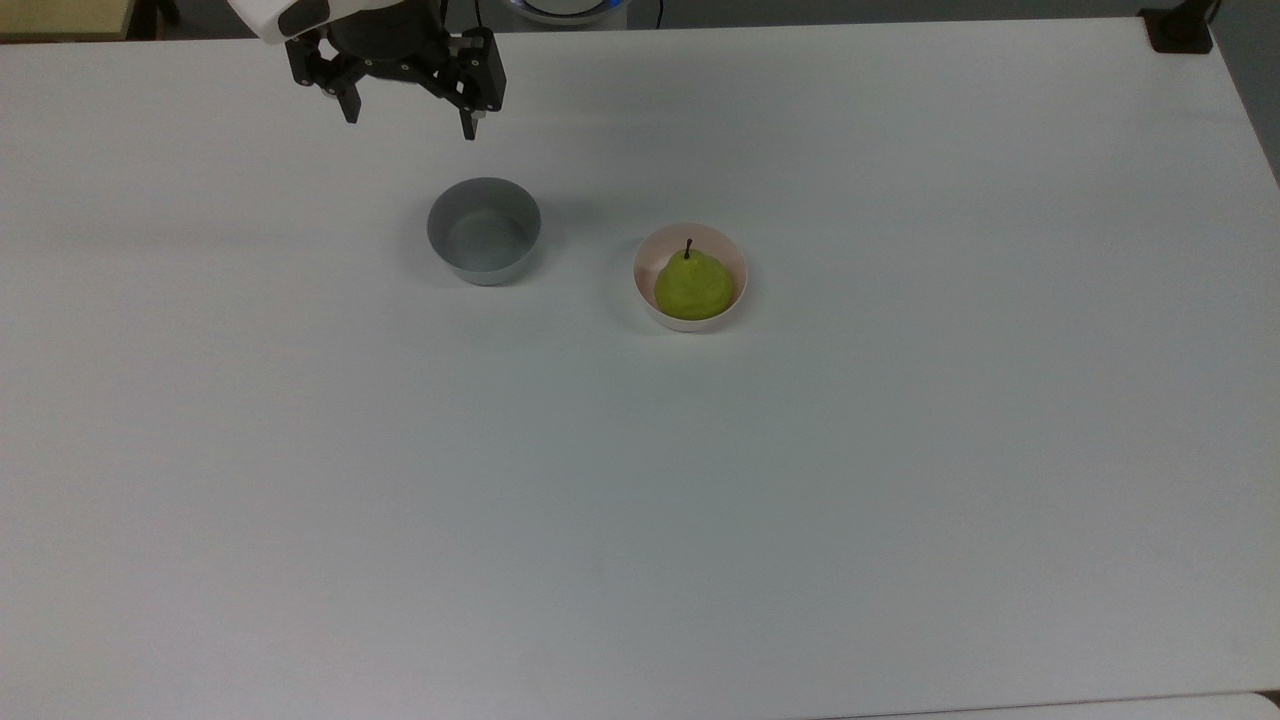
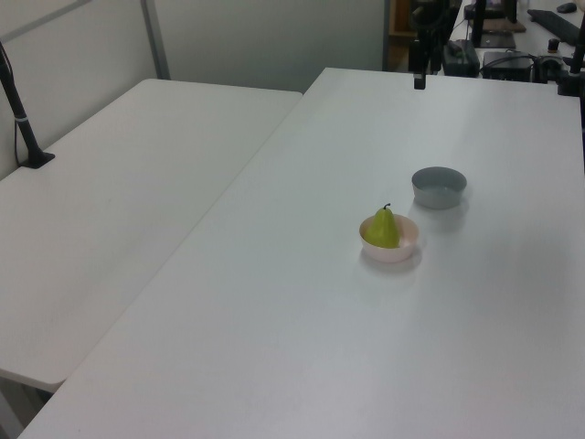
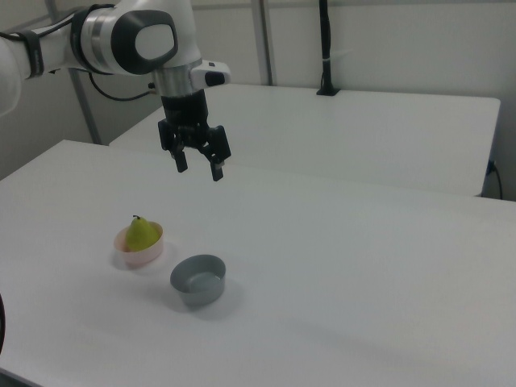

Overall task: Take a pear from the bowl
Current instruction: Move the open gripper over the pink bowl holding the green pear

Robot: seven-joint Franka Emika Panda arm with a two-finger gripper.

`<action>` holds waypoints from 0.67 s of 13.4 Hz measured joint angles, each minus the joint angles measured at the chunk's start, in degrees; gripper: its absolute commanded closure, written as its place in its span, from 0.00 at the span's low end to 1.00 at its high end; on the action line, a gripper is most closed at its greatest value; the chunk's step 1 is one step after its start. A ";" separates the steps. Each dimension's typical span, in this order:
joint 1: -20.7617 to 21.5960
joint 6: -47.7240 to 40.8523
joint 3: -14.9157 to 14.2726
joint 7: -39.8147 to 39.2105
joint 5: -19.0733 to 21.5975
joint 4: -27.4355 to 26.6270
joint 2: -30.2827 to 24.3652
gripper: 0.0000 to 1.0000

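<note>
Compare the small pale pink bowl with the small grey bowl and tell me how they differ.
The small round pale pink bowl holds a yellow-green pear, standing stem up; the small round grey bowl holds nothing. The pink bowl is pale with a whitish outside; the grey bowl is grey all over. In the top view the grey bowl lies nearer the open end effector. Both are similar in size and stand upright on the white table.

A yellow-green pear (image 1: 692, 285) with a dark stem, a pale pink bowl (image 1: 650, 297), a grey bowl (image 1: 484, 230), a white table (image 1: 700, 500).
</note>
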 measured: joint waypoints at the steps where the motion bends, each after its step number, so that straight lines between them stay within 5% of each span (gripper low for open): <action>1: 0.03 0.00 -0.10 0.00 0.00 0.00 0.00 0.00; 9: 6.41 0.00 -1.10 -0.05 0.04 -0.29 1.43 0.00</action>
